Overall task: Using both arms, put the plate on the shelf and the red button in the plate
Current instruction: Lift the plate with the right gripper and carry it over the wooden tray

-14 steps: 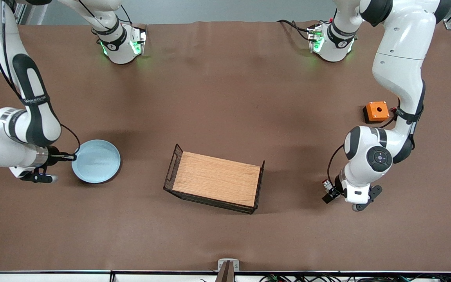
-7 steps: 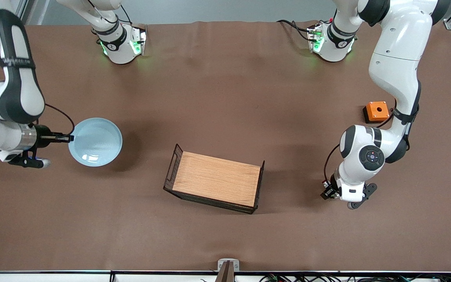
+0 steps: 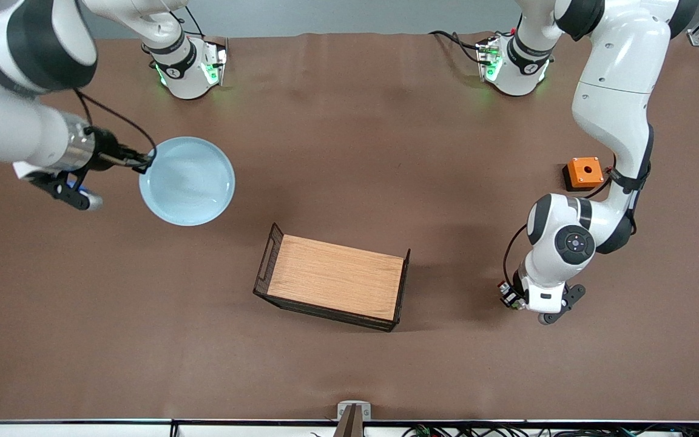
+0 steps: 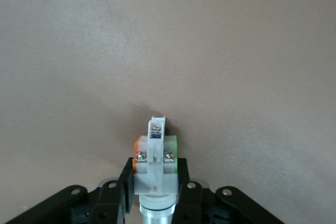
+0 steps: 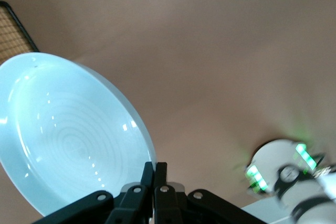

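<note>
The pale blue plate (image 3: pixel 187 181) hangs in the air, pinched at its rim by my right gripper (image 3: pixel 146 159), over the table toward the right arm's end, beside the wooden tray. In the right wrist view the plate (image 5: pixel 63 140) tilts away from the shut right gripper (image 5: pixel 156 169). My left gripper (image 3: pixel 510 297) is low over the table toward the left arm's end, shut on the red button (image 3: pixel 506 291). In the left wrist view the left gripper (image 4: pixel 156 163) clamps the whitish-grey red button (image 4: pixel 156 153), which shows orange and green sides; its cap is hidden.
A wooden tray with a black wire rim (image 3: pixel 261 267) sits mid-table; its corner shows in the right wrist view (image 5: pixel 10 35). An orange box with a round hole (image 3: pixel 583 172) sits by the left arm, farther from the front camera than the left gripper.
My right gripper has lifted the plate off the table and carried it up and toward the table's middle. My left gripper with the button has shifted only slightly.
</note>
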`<control>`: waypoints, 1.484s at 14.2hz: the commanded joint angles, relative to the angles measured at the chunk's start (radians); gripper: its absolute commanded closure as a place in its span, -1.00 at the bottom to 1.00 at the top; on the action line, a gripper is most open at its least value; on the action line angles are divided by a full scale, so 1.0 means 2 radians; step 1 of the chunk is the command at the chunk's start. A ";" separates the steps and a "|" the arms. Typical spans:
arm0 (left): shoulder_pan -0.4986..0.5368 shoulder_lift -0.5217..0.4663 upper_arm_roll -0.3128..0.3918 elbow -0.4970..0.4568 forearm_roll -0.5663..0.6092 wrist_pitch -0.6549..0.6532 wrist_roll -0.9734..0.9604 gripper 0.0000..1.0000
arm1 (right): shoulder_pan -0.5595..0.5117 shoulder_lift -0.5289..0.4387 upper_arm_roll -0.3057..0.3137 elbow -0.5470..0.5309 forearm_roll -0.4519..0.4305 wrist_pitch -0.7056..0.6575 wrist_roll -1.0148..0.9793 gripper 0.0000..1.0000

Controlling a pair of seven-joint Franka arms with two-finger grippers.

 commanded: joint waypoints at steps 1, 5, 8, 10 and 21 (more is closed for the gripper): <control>-0.003 -0.012 0.002 0.062 0.017 -0.120 -0.008 0.78 | 0.062 0.010 -0.006 0.046 0.022 -0.006 0.163 1.00; -0.004 -0.028 -0.003 0.117 0.016 -0.228 -0.009 0.77 | 0.134 0.017 -0.006 0.070 0.028 0.055 0.371 0.99; -0.020 -0.055 -0.003 0.122 0.016 -0.262 -0.009 0.77 | 0.167 0.030 -0.007 0.070 0.026 0.125 0.505 0.99; -0.023 -0.064 -0.004 0.145 0.015 -0.298 -0.010 0.77 | 0.186 0.049 -0.007 0.070 0.021 0.170 0.598 1.00; -0.059 -0.106 -0.007 0.180 0.003 -0.347 -0.028 0.78 | 0.242 0.183 -0.009 0.152 0.000 0.294 0.778 1.00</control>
